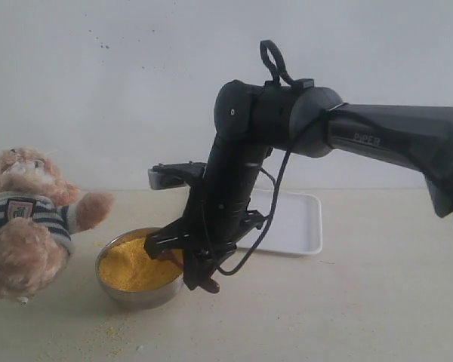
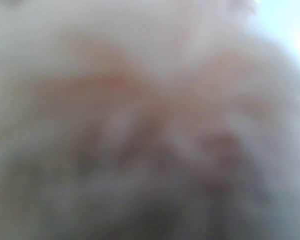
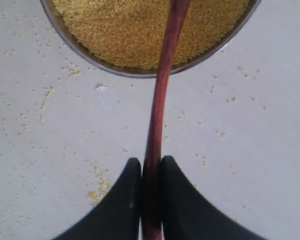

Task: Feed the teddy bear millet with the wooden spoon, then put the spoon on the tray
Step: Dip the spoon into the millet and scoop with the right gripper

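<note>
Steel bowl heaped with millet — wooden spoon reaching in.

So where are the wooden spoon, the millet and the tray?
wooden spoon (image 3: 159, 100), right wrist view, middle of its slim handle.
millet (image 1: 128, 265), exterior view, top of the yellow heap.
tray (image 1: 298, 222), exterior view, bare white floor near its right end.

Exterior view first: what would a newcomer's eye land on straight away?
The black right end effector is shut on a slim dark reddish-brown wooden spoon reaching into bright-yellow millet in a round steel bowl left of centre. A fluffy light-brown teddy bear leans at the left edge.
</note>
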You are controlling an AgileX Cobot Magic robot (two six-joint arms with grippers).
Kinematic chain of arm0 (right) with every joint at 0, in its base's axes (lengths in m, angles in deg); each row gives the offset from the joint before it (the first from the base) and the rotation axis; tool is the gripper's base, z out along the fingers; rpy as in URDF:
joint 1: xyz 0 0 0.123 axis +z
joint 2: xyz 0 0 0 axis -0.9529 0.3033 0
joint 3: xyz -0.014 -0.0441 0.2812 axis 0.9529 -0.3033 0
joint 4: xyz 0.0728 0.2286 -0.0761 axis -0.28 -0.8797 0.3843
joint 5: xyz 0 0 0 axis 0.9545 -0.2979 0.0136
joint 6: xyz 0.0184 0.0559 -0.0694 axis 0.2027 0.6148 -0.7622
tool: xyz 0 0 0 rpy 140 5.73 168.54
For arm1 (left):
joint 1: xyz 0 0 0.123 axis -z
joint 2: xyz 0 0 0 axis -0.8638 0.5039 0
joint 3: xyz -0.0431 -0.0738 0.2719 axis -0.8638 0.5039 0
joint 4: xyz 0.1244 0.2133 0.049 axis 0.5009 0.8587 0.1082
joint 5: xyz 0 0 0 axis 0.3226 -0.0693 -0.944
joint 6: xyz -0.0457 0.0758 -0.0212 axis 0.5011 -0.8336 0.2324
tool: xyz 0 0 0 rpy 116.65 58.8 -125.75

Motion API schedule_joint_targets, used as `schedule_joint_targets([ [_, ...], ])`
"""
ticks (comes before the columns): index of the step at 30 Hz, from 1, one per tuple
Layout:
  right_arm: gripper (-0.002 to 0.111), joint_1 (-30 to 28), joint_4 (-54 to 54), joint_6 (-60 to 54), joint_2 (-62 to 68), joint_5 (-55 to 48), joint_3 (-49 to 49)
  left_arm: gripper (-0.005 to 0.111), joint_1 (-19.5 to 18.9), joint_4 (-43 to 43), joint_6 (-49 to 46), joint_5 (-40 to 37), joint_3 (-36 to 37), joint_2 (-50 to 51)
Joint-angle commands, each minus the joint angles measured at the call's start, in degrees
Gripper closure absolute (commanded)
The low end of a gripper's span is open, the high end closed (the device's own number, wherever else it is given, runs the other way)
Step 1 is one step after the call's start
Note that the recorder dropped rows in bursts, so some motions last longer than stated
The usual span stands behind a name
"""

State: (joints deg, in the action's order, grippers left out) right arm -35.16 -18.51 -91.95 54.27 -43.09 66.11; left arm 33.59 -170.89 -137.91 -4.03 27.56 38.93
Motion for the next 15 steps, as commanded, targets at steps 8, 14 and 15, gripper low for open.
schedule_joint_targets([
  [8,0.109,0.0,-10.8,-3.8,3.9,0.2,0.1,0.103,-0.1,-0.8,-0.5,-2.0,-0.2,0.1],
  [14,0.109,-0.2,-15.0,-5.6,4.4,0.2,0.1,0.103,-0.1,-0.8,-0.5,-2.0,-0.2,0.1],
  [15,0.109,-0.2,-16.1,-6.1,4.4,0.2,0.1,0.103,-0.1,-0.8,-0.5,-2.0,-0.2,0.1],
])
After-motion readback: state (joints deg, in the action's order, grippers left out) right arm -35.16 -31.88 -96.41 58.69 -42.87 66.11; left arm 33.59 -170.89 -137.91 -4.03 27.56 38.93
